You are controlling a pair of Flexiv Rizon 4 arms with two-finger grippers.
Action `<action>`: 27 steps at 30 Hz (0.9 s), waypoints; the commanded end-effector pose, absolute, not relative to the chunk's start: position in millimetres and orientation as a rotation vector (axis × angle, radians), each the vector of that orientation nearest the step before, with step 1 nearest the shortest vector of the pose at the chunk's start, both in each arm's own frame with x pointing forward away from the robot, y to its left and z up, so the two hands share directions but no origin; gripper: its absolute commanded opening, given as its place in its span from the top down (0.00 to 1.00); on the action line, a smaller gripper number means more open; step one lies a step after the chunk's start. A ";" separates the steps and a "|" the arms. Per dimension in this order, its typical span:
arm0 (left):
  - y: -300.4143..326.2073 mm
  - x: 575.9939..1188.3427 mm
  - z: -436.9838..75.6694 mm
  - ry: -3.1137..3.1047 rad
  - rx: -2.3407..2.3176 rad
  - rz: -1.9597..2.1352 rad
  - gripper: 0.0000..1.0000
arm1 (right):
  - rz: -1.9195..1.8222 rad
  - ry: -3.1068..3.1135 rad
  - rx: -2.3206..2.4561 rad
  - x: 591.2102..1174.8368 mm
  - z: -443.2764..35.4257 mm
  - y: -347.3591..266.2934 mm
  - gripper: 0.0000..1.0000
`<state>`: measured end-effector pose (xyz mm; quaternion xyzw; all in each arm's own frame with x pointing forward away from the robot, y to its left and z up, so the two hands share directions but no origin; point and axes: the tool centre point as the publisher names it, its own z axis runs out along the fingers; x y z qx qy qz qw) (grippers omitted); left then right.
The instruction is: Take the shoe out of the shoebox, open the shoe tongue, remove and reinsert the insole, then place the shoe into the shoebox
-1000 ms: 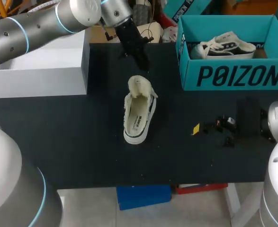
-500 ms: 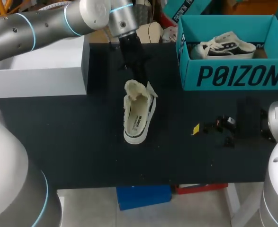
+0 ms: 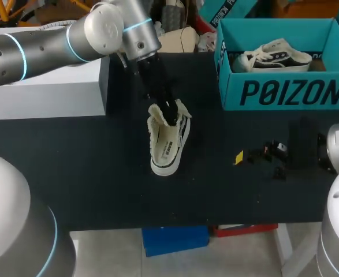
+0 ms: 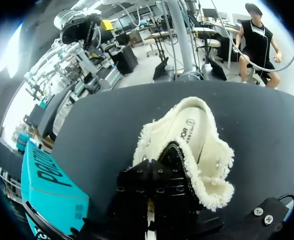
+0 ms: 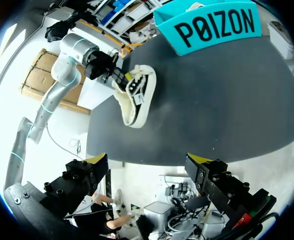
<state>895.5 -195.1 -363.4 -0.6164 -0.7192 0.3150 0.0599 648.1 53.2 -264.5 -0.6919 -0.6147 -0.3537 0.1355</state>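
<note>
well, left tool in shoe

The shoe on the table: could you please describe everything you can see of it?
The shoe is a cream canvas sneaker with frayed edges, a black side stripe and a white sole. It stands sole-down on the table, insole showing, heel towards the robot. The left end effector is inside its opening.

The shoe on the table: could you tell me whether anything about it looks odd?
The shoe is splayed open at its far end, edges frayed, with the left gripper at the opening; nothing looks spilled.
</note>
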 end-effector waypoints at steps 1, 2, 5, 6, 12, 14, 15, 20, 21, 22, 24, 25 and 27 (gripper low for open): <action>-197.6 890.4 -369.9 -2.194 -1.870 0.936 1.00 | -1.022 -1.781 -2.006 648.8 -264.7 54.4 0.00; -197.5 890.0 -371.2 -2.194 -1.869 0.928 1.00 | -1.022 -1.781 -2.006 648.8 -264.7 54.4 0.00; -197.5 890.8 -372.8 -2.211 -1.882 0.915 1.00 | -1.022 -1.781 -2.006 648.8 -264.7 54.4 0.00; -197.9 893.0 -371.1 -2.223 -1.889 0.915 1.00 | -1.022 -1.781 -2.006 648.8 -264.7 54.4 0.00; -197.3 914.5 -338.0 -2.458 -2.018 1.021 1.00 | -1.022 -1.781 -2.006 648.8 -264.7 54.4 0.00; -191.5 918.5 -328.8 -2.539 -2.032 1.044 1.00 | -1.022 -1.781 -2.006 648.8 -264.7 54.4 0.00; -187.9 920.2 -326.0 -2.576 -2.031 1.044 1.00 | -1.022 -1.781 -2.006 648.8 -264.7 54.4 0.00; -162.5 934.0 -325.0 -2.752 -2.010 0.951 1.00 | -1.022 -1.781 -2.006 648.8 -264.7 54.4 0.00; -158.7 934.9 -326.4 -2.770 -1.999 0.940 1.00 | -1.022 -1.781 -2.006 648.8 -264.7 54.4 0.00; -155.4 935.6 -328.1 -2.786 -1.990 0.921 1.00 | -1.022 -1.781 -2.006 648.8 -264.7 54.4 0.00; -152.1 935.7 -331.8 -2.794 -1.981 0.904 1.00 | -1.022 -1.781 -2.006 648.8 -264.7 54.4 0.00; -152.1 934.9 -333.5 -2.793 -1.977 0.907 1.00 | -1.022 -1.781 -2.006 648.8 -264.7 54.4 0.00; -154.3 932.4 -337.2 -2.783 -1.971 0.920 1.00 | -1.022 -1.781 -2.006 648.8 -264.7 54.4 0.00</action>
